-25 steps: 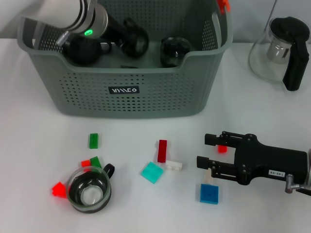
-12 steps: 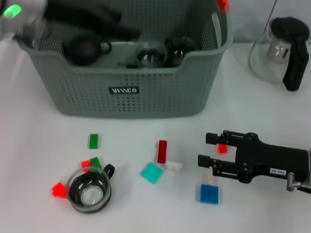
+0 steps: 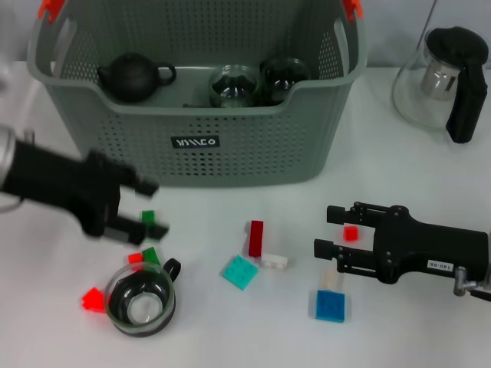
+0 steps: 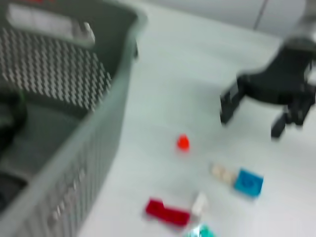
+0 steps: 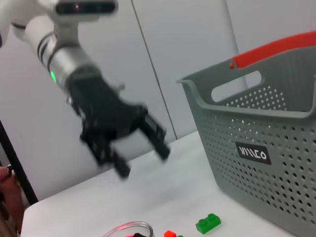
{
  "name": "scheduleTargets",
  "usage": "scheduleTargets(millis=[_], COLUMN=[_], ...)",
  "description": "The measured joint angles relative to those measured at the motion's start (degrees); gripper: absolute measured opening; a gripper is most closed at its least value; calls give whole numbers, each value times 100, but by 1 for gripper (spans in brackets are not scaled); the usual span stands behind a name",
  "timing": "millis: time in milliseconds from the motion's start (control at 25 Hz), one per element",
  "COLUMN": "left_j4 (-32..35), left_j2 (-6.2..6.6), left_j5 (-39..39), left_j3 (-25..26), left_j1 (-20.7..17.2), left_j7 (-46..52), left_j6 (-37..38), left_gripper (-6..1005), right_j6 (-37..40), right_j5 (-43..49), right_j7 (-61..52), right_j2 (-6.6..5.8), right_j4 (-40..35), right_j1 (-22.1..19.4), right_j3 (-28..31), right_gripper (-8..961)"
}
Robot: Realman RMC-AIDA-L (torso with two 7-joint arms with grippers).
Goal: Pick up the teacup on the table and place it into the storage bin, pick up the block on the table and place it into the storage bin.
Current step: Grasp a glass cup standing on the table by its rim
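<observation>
The storage bin [image 3: 253, 157] stands at the back and holds a black teapot [image 3: 134, 75] and two glass cups [image 3: 234, 86]. A glass teacup [image 3: 140, 300] with a black handle stands on the table at the front left. My left gripper [image 3: 152, 207] is open and empty, low in front of the bin, just above the teacup; it also shows in the right wrist view [image 5: 144, 160]. My right gripper [image 3: 324, 231] is open, low over the table, with a small red block [image 3: 350, 233] beyond its fingers. A blue block [image 3: 331, 305] lies just in front of it.
Loose blocks lie in front of the bin: a dark red one [image 3: 255, 238], a teal one [image 3: 240, 272], a white one [image 3: 274, 261], green ones [image 3: 151, 255] and a red one [image 3: 93, 299] by the teacup. A glass pitcher [image 3: 441, 77] stands at the back right.
My left arm has come out of the bin and swung over the table in front of it, above the teacup. A glass cup now lies in the bin. The right arm barely moved.
</observation>
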State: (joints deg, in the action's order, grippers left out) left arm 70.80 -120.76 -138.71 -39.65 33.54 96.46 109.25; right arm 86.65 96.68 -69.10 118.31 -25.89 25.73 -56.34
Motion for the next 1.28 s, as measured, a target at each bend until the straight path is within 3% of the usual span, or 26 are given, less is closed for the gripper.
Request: scheduleTargets(millis=[200,480,680,1040,1280], left_j4=[-112,-112,-166,-359,-440], left_j2=[-148,-221,-339,-361,-359], left_j5=[-699,-1264,-1612,-1649,-1710], left_j3=[-389,-527,-956,-1455,-1507], left_j1=[-171,-166,-158,-169,-141], left_j7=[-124,-4,182,389,413], left_j6=[-464,-746,-1138,-1539,-1573], left_gripper=[705,704,703,701,700], right_j6=[-92,-151,-181,-235,-239], right_j5=[9,9,9,9,9], right_j7=[-126,-147,-147,-147,-147], right_j2=[-1,-1,-1,-1,-1], right_j4=[3,5,5,5,5], right_j1=[56,64,63,63,63], right_j3=[0,0,0,0,0], right_gripper=[713,713,711,712,712])
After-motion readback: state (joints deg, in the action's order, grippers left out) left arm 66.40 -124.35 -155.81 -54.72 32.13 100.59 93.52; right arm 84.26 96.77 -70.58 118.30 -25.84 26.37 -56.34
